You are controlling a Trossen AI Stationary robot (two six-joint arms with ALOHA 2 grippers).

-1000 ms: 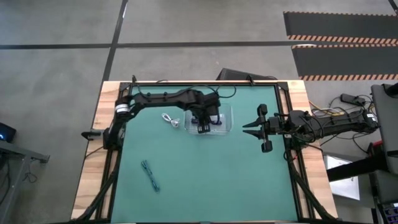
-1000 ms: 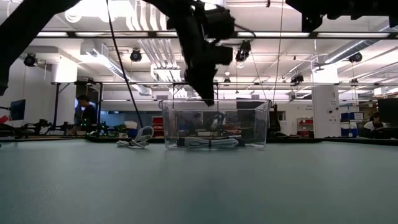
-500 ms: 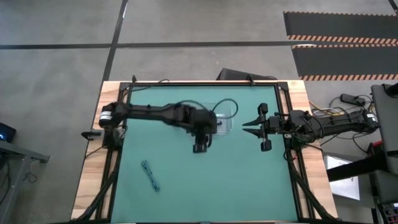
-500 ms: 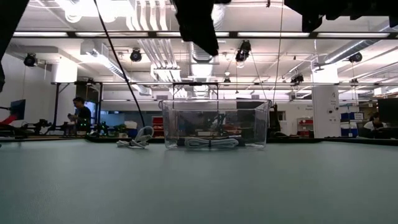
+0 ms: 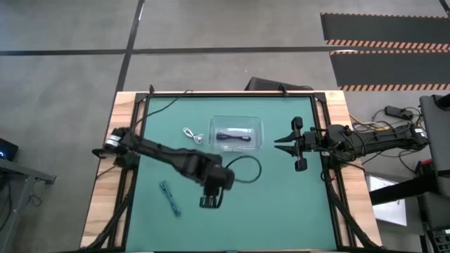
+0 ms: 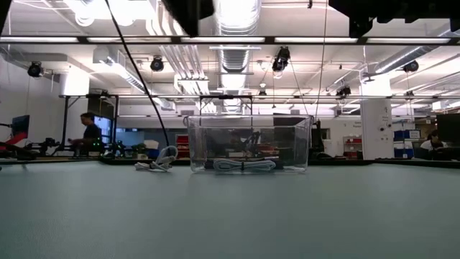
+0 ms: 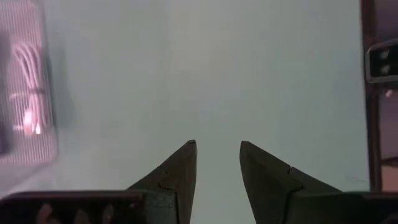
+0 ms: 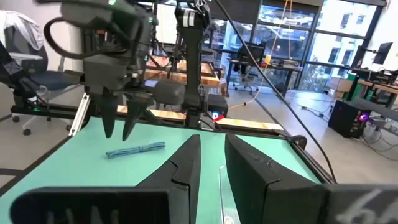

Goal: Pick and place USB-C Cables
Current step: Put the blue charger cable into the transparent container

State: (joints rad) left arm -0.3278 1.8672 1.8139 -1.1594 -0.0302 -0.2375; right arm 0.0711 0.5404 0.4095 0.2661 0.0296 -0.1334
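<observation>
Teal-grey cable [image 5: 169, 197] lies near your left gripper [image 5: 209, 202]; its jaws part-open, empty; descend and grasp it.

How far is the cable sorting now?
Done: a black folded cable and a pale one lie in the clear plastic box. In hand: nothing; the left gripper hangs open near the teal cable. Left: that one and the white cable on the mat. The right gripper waits beside the box.

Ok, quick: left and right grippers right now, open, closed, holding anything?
Left gripper: open, holding nothing, above bare mat.
Right gripper: open with a narrow gap, holding nothing, waiting at the table's right side.
</observation>
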